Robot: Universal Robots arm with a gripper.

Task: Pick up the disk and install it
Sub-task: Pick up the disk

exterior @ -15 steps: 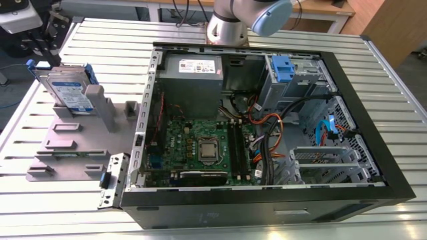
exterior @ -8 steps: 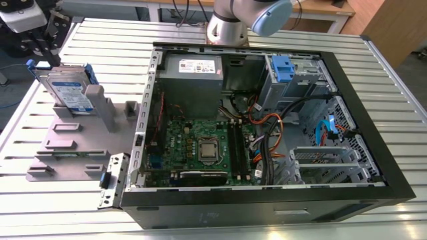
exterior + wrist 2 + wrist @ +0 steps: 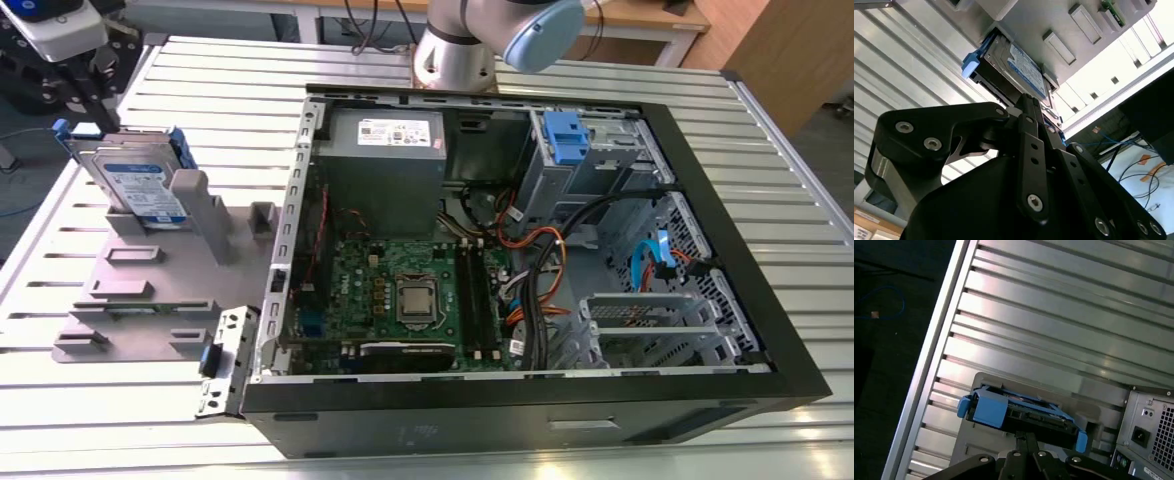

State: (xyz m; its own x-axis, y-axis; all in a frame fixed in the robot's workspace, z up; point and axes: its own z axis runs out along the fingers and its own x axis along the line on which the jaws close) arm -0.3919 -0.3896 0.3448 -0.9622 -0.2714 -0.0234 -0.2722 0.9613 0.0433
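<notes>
One disk (image 3: 138,185) is standing on edge in the grey slotted stand (image 3: 134,300), just beneath the pincer (image 3: 84,108), with its blue carrier frame (image 3: 990,410) facing the pincer. The pincer is hovering right at that upper edge; whether it is touching cannot be told, but it is shut. Well away from the pincer, an open computer case (image 3: 467,420) is lying on the ribbed metal table (image 3: 214,80).

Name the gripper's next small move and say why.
Probably ease the gripper onto the near edge of the disk. The disk stands on edge in the grey stand, outside the open computer case, and the gripper points at that edge from close by; whether they touch cannot be told.
</notes>
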